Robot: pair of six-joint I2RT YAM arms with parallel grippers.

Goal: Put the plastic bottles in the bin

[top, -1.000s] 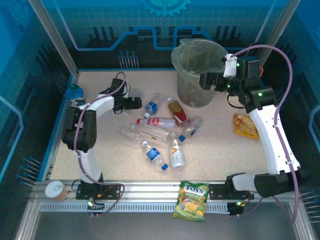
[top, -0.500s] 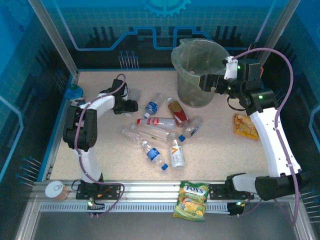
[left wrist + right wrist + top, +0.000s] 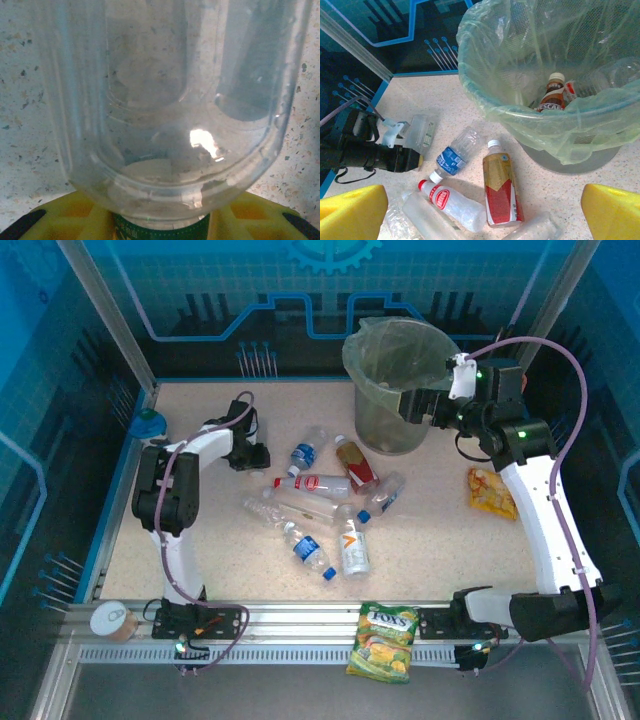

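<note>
Table (image 3: 200, 540), speckled beige, seen from above. The bin (image 3: 385, 435) stood at its 1 o'clock, grey and lined with a pale green bag. A brown bottle (image 3: 552, 95) with a white cap lay inside it.

Your right gripper (image 3: 405, 403) hung at the bin's 3 o'clock rim. Its yellow fingers (image 3: 350, 210) were spread wide with nothing between them (the wrist camera looked past both pads into the liner).

Your left gripper (image 3: 250, 453) sat low at the table's 10 o'clock, clamped on a clear bottle (image 3: 421, 131). Its yellow pads (image 3: 75, 215) pressed either side of the green-banded neck.

Loose bottles lay on their sides, bunched at table centre:
- The long clear bottle (image 3: 300, 508) was in the middle.
- The red-and-gold bottle (image 3: 357, 463) was at 1 o'clock of the bunch, nearest the bin.
- The orange-marked bottle (image 3: 352, 545) and the blue-label bottle (image 3: 312, 552) were at 6 o'clock.
- The red-label bottle (image 3: 315, 483) lay just beside the long clear one.
- The small blue-label bottle (image 3: 304, 453) was at 11 o'clock.
- The blue-capped bottle (image 3: 385, 493) was at 3 o'clock.

The FOX'S candy bag (image 3: 385, 640) lay on the rail at 6 o'clock. The orange packet (image 3: 490, 492) was at 3 o'clock. The tin can (image 3: 110, 620) was at 7 o'clock.
</note>
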